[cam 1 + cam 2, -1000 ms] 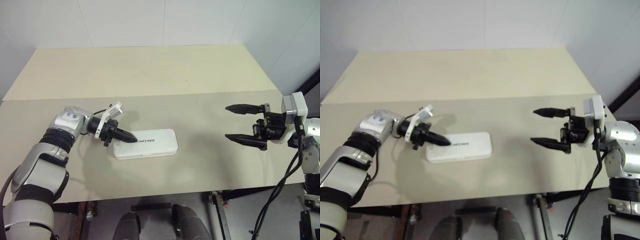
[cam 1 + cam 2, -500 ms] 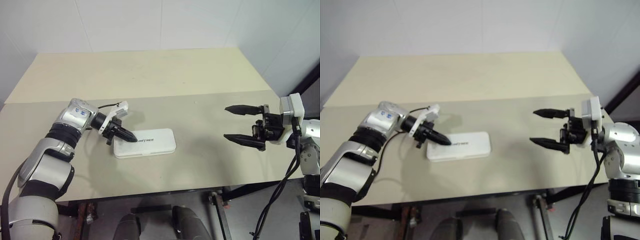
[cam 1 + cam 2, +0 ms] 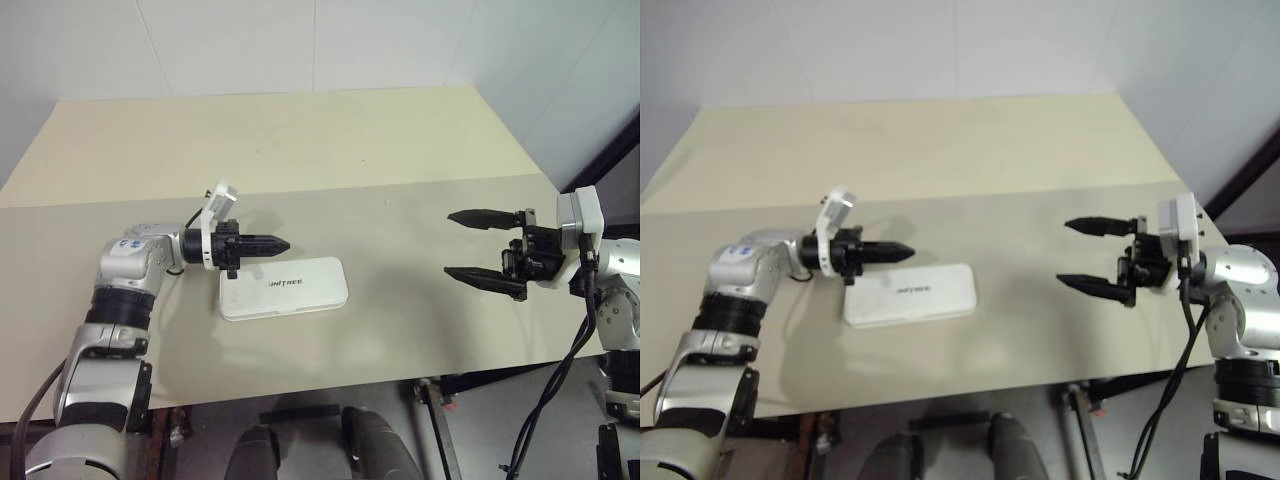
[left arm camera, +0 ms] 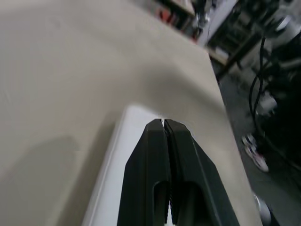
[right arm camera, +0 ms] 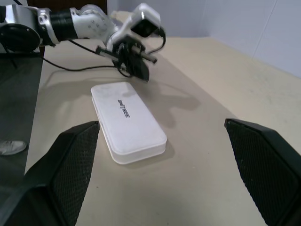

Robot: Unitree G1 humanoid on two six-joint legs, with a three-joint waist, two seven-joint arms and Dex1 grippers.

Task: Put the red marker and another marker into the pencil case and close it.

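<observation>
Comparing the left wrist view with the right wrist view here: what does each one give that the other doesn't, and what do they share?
Left wrist view alone: the left end effector close up, fingers pressed shut, holding nothing, above one end of the case, with floor clutter past the table edge. Right wrist view alone: the whole closed pencil case with its lid logo, the left arm, and the right end effector wide open and empty. Both: the white case lying on the beige table.

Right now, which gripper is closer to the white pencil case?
Left. The left gripper hovers shut just over the pencil case at its far edge; the right gripper waits open, well off to the case's right.
</observation>
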